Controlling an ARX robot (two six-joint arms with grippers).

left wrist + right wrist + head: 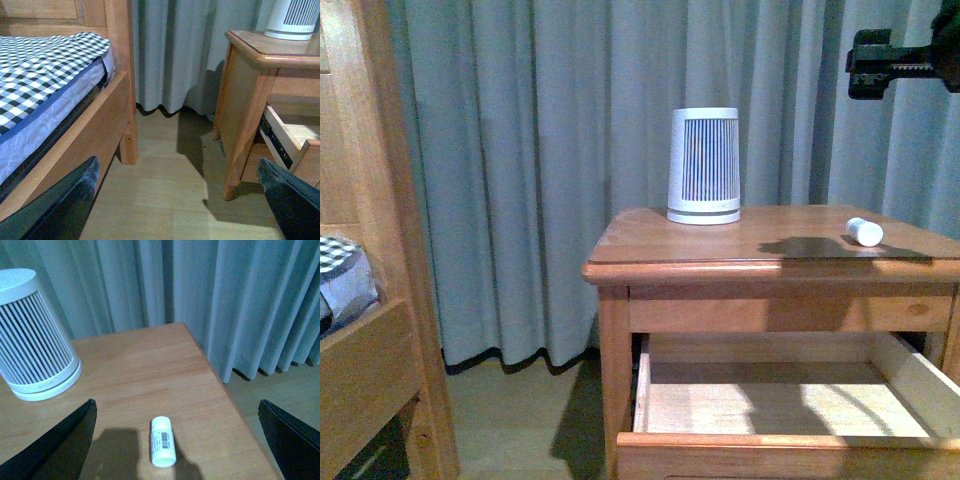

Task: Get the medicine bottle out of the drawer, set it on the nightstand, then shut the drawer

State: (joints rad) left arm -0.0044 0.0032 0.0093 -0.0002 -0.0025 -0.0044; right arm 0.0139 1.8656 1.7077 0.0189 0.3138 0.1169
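Observation:
The medicine bottle point(865, 232) lies on its side near the right end of the nightstand point(720, 248) top, free of any grip. From the right wrist it shows as a small white bottle point(163, 441) with a barcode label on the wood point(140, 365). My right gripper point(880, 62) hangs open well above it, its dark fingers point(60, 445) spread wide on either side. The upper drawer point(790, 455) stands pulled out and its pale inside shows nothing in it. My left gripper point(175, 210) is open low over the floor, between the bed and the nightstand point(245, 100).
A large white ribbed cone point(704, 165) stands at the back left of the nightstand top. The wooden bed frame point(380, 200) with a checked mattress point(45, 85) is on the left. Grey curtains point(540, 150) hang behind. The open drawer's side point(285, 145) juts toward the left arm.

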